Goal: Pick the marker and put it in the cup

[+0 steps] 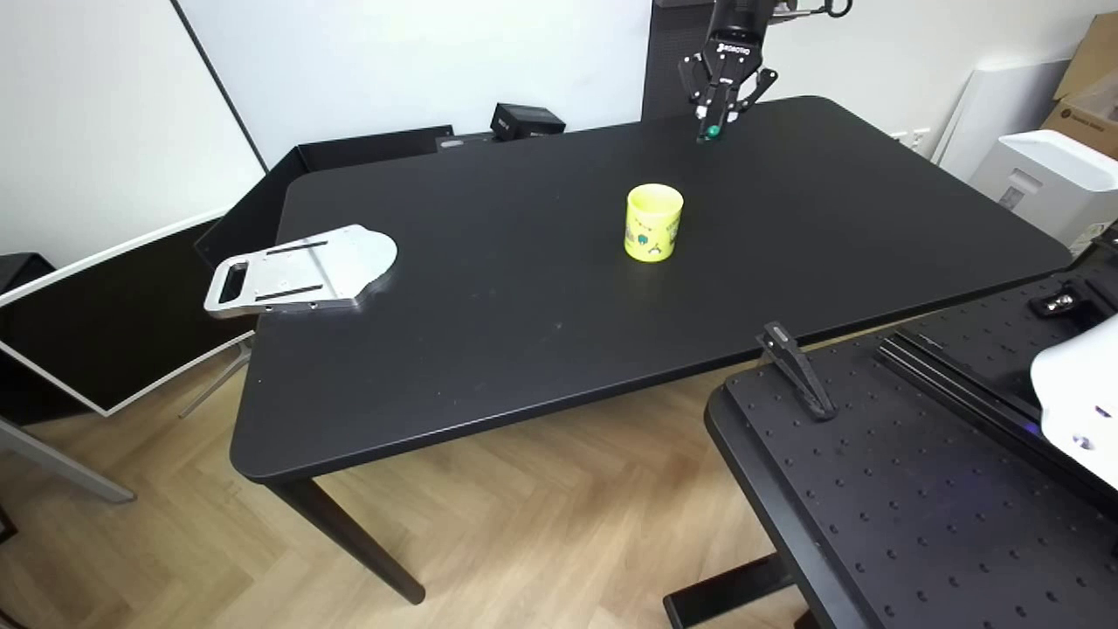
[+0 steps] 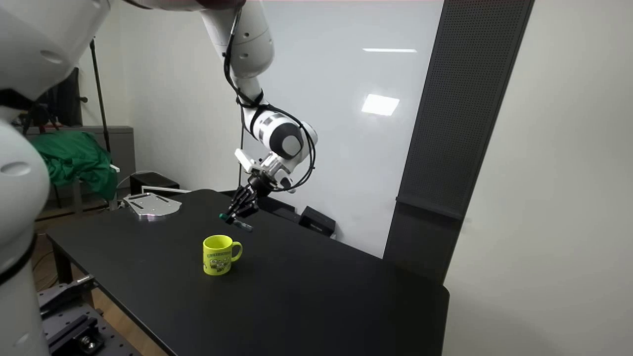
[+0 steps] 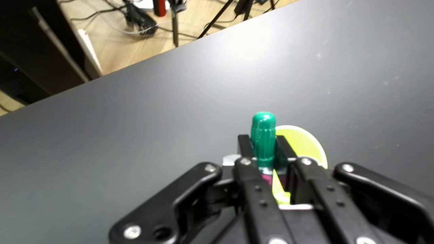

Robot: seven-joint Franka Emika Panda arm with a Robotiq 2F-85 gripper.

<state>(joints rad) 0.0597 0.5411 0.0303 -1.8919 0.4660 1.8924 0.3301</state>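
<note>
1. The end effector (image 3: 265, 149) grips the marker (image 3: 263, 130); in an exterior view the marker's green cap (image 2: 223, 216) points toward ten o'clock.
2. The yellow cup (image 1: 651, 238) stands upright on the table (image 1: 489, 279), apart from the marker, which is at one o'clock from it in both exterior views.
3. In the wrist view the end effector partly hides the cup.
4. In an exterior view, a flat pale plate (image 1: 352, 262) lies at the cup's nine o'clock.

Black table (image 1: 489, 332): yellow cup (image 1: 652, 232) upright, silver tray (image 1: 307, 268) overhanging edge.
</note>
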